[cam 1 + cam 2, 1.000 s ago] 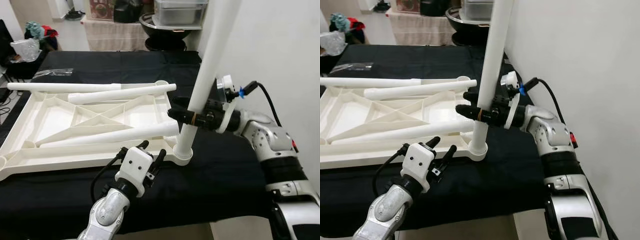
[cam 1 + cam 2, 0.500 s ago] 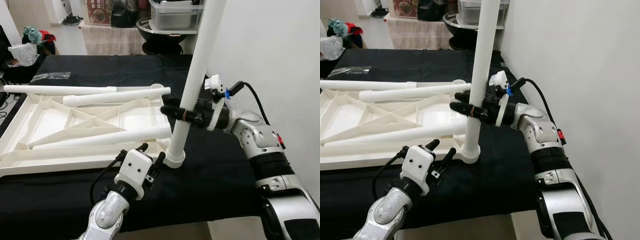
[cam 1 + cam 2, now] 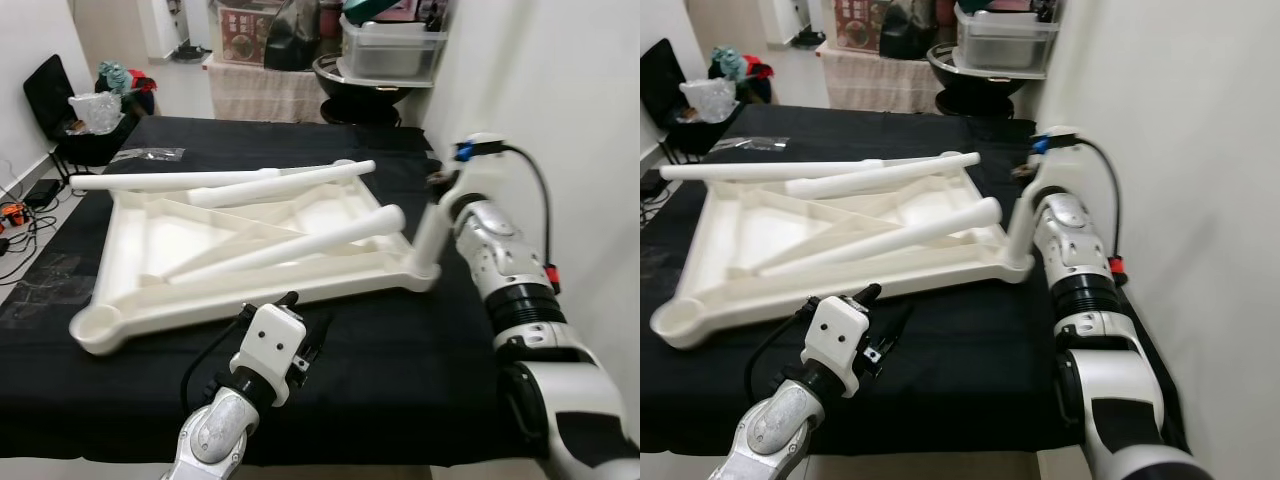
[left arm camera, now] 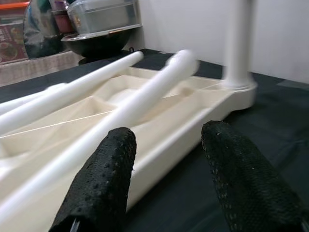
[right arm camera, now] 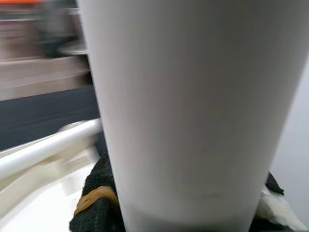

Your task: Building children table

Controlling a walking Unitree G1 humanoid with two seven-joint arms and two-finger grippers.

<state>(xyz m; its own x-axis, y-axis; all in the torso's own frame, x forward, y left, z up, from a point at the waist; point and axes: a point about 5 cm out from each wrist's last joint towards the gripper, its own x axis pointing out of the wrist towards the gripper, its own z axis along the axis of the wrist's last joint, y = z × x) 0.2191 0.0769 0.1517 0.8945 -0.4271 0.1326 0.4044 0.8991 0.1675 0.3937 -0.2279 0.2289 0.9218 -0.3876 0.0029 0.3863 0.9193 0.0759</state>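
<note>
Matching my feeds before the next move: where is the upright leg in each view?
Left eye: upright leg at the tabletop's near right corner.
Right eye: same corner.
Left wrist: beyond the left gripper's fingers.
Right wrist: close up, between the right gripper's fingers.
Landmark: corner socket at its foot.

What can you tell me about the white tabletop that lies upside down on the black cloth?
The tabletop is cream-white, looks like moulded plastic, and lies with its ribbed underside up on the black cloth. Diagonal ribs cross inside its raised rim, and round sockets sit at the corners. Three loose white legs rest across it. A fourth leg stands in the corner socket by the wall, gripped by the right pincer. The left pincer is open just before the near edge, not touching.
</note>
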